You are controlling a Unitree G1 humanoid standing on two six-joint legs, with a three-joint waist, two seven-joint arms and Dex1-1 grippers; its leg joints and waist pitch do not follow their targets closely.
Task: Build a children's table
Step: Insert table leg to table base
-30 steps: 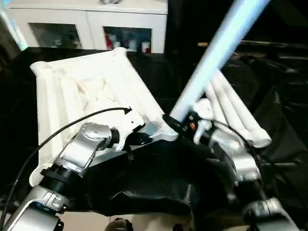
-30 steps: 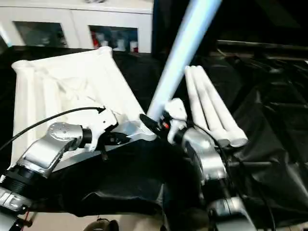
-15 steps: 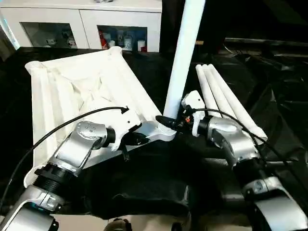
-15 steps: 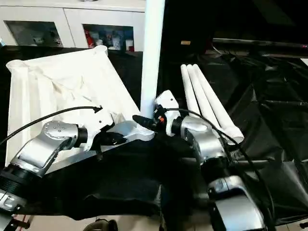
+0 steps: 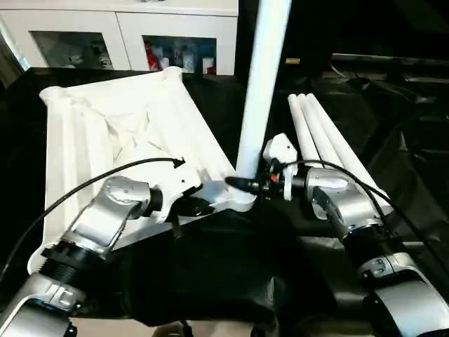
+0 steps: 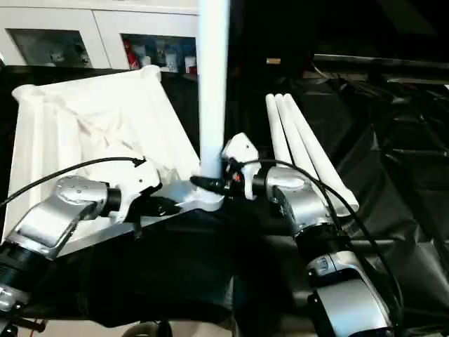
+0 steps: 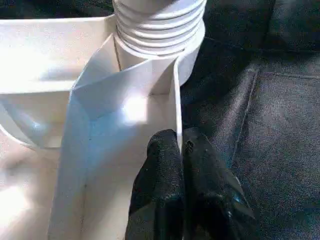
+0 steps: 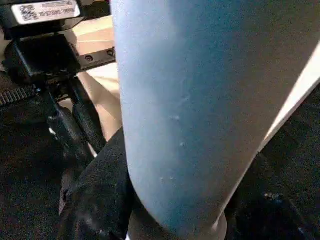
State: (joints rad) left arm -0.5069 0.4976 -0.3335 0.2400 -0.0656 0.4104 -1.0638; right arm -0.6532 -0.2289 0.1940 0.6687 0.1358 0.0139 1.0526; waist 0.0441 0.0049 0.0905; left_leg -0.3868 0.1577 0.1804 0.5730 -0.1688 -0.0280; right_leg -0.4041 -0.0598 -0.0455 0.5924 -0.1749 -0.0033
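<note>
The white table top point(image 5: 119, 133) lies upside down on black cloth, ribbed underside up. One white leg point(image 5: 259, 84) stands almost upright in the near right corner socket point(image 5: 242, 199); the left wrist view shows its threaded end point(image 7: 157, 27) at that socket. My right gripper point(image 5: 242, 184) is shut on the leg just above the socket. My left gripper point(image 7: 179, 150) is shut on the thin rim point(image 7: 176, 100) of the table top close to the same corner. Three more white legs point(image 5: 330, 147) lie side by side to the right.
A white cabinet with glass doors point(image 5: 126, 38) stands behind the table top. Crinkled black sheeting point(image 5: 400, 126) covers the surface to the right and front. A black cable point(image 5: 91, 186) loops over my left forearm.
The leg in my right gripper has swung from leaning far right to nearly upright over the corner socket. The head camera has shifted a little.
</note>
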